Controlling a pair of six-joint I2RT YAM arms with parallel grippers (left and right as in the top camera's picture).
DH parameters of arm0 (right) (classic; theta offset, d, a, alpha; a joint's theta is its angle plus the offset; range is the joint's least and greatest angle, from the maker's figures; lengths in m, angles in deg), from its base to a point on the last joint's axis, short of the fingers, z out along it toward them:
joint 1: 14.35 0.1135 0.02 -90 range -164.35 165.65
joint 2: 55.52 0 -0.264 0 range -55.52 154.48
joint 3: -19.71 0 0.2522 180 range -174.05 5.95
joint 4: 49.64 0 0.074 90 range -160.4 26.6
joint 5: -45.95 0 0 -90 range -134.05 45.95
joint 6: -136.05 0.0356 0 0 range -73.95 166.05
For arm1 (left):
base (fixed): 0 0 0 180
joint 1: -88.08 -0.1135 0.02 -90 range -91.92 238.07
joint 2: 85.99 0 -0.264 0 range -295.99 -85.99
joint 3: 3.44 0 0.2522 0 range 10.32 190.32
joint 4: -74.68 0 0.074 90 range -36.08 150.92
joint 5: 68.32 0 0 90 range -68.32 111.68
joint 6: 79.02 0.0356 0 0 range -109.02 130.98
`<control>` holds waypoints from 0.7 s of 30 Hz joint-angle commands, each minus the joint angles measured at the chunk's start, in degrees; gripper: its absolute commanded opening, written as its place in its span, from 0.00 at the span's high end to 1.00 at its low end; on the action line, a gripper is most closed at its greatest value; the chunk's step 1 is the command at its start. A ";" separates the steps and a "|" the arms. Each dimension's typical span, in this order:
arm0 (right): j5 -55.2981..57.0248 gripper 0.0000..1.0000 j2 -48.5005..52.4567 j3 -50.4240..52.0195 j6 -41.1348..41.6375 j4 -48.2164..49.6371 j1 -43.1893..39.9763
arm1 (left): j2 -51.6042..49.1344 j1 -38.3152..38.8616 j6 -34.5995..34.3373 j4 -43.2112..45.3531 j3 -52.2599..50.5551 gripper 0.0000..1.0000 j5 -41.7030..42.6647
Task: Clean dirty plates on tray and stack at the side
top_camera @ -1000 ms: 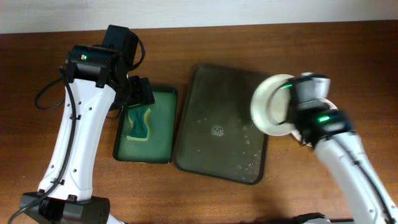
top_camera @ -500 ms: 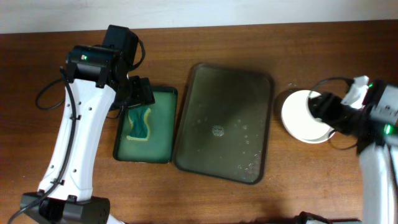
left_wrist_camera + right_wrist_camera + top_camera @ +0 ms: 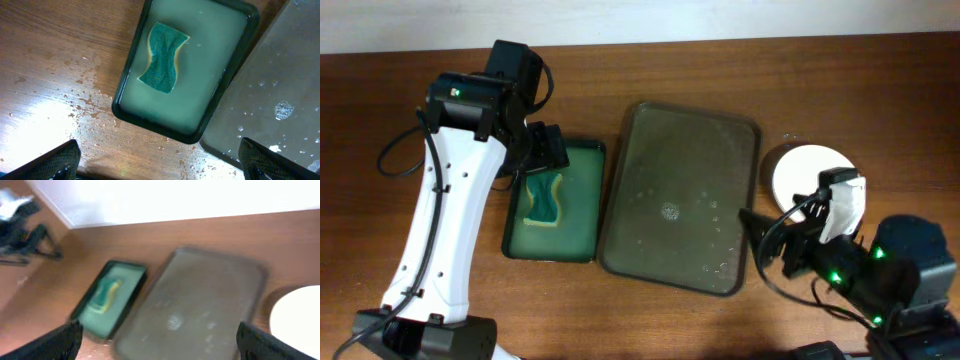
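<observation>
The dark tray (image 3: 680,200) lies in the middle of the table, wet, with a small foam spot and no plate on it. A white plate (image 3: 808,172) rests on the wood just right of the tray, also seen blurred in the right wrist view as the plate (image 3: 299,315). My right gripper (image 3: 762,245) hangs open and empty at the tray's near right corner, apart from the plate. My left gripper (image 3: 542,155) is open and empty above the green basin (image 3: 582,240), where a teal sponge (image 3: 162,57) lies in soapy water.
Water drops spot the wood beside the basin (image 3: 127,85) and the tray's edge (image 3: 280,75). The right wrist view is blurred by motion and shows the tray (image 3: 200,305) and the basin (image 3: 107,297) ahead. A black cable (image 3: 395,155) loops at the far left.
My right gripper carried the white plate off the tray, set it down to the right, opened and drew back toward the front edge. The left arm has not moved.
</observation>
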 commanded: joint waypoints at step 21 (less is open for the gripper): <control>12.76 0.02 -37.51 57.90 -0.20 41.33 -0.44 | 0.44 0.00 -0.04 -0.07 0.61 0.01 0.00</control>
